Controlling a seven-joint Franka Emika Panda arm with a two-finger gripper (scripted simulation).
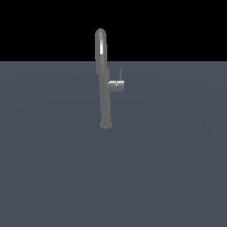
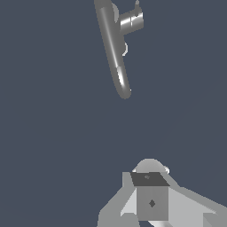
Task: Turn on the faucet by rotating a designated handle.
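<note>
The handle [image 1: 117, 84] is a short stub jutting sideways from the faucet [image 1: 104, 88] column toward the exterior view's right, about midway up. Its thin rod lever stands upright from the stub's outer end, parallel to the column. The faucet itself stands alone on the grey floor [image 1: 53, 168], its flared base down and the gooseneck arching overhead.

In the wrist view the faucet [image 2: 113, 48] appears from above as a long slanted bar, with the handle [image 2: 131, 21] sticking off one side near its far end. The gripper [image 2: 150, 201] shows at the frame's near edge, well apart from the faucet, with bare floor [image 2: 53, 133] between them. No arm shows in the exterior view, so the gripper seems to hang high and back from the fixture.

Whether the jaws are parted or closed I cannot tell; only the gripper body and a blocky part are seen, and nothing lies between them.

The coming move likely turns on this: the handle lies ahead of and below the gripper, and the stub's long axis runs crosswise to the column.
</note>
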